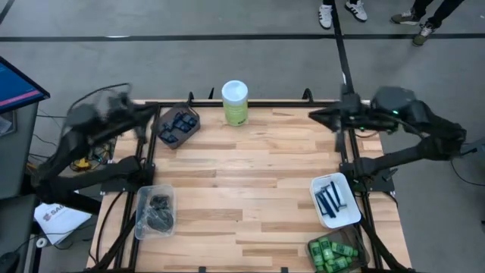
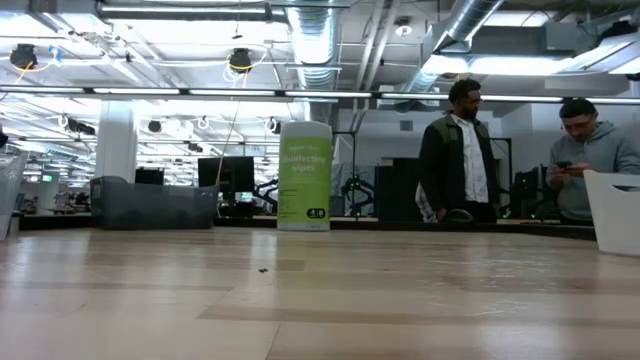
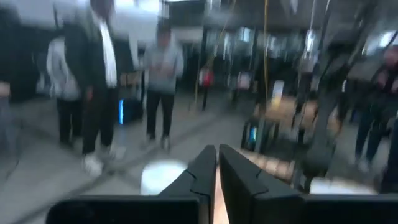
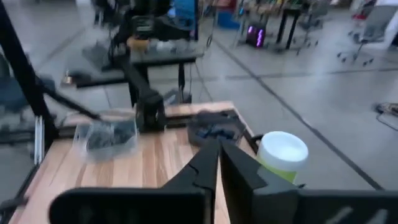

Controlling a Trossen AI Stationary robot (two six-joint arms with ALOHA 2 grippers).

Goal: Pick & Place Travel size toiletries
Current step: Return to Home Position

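The toiletries lie sorted in containers at the table's corners. Dark navy tubes fill a dark tray (image 1: 178, 125) at the far left, and black discs sit in a clear bin (image 1: 157, 208) at the near left. Thin blue razors lie in a white tray (image 1: 333, 199) at the right, with green bottles in a bin (image 1: 331, 254) at the near right corner. My left gripper (image 1: 150, 115) hangs raised over the far left edge, shut (image 3: 217, 165) and empty. My right gripper (image 1: 317, 115) hangs raised over the far right edge, shut (image 4: 219, 158) and empty.
A tall green canister with a white lid (image 1: 235, 102) stands at the middle of the far edge. The wooden tabletop (image 1: 250, 189) between the containers is bare. People stand in the room beyond the table (image 2: 455, 160).
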